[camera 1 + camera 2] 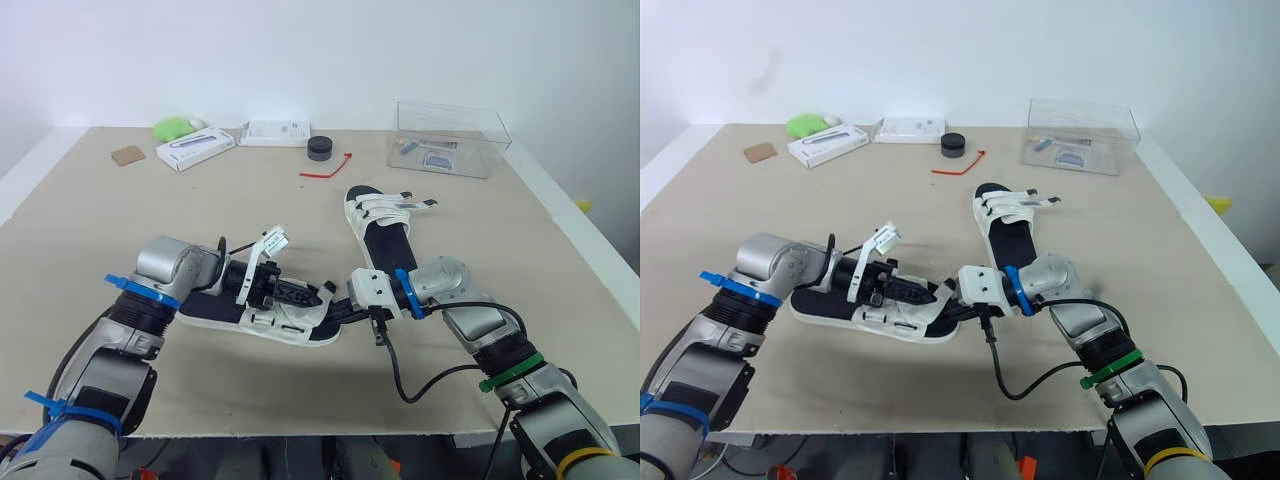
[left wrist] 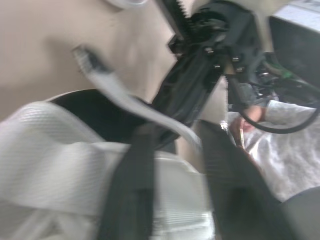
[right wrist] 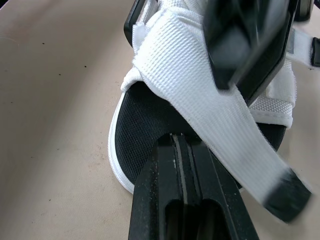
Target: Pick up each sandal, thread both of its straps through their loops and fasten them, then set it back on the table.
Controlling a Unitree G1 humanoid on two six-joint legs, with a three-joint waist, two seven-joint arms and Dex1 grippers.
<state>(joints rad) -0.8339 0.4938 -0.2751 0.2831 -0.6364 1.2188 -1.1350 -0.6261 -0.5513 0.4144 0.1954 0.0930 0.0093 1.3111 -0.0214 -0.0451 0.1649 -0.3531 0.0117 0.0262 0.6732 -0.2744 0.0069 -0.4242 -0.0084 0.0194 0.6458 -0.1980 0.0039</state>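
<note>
A black-and-white sandal [image 1: 262, 322] lies flat on the beige surface [image 1: 120, 230] near its front edge, toe toward the robot's right, and both arms meet over its toe half. The left hand [image 1: 318, 295] reaches in along the sandal from the heel side and sits right over the white straps; whether it is gripping anything I cannot tell. The right hand [image 1: 338, 310] comes in from the opposite side, its two black fingers [image 3: 165, 200] pressed together with only a thin seam between them, their tip down at the black footbed by the toe. In the right wrist view a wide white strap [image 3: 210, 100] with a dark end runs loose and slantwise past those fingers. The second sandal [image 1: 382, 232] lies well apart, farther back on the surface, its straps crossed over the top. Along the far edge sit a clear plastic box [image 1: 452, 138], a small black round thing [image 1: 319, 147], a red tie [image 1: 326, 170], two white boxes [image 1: 195, 150], a green object [image 1: 175, 127] and a brown square [image 1: 128, 155].
</note>
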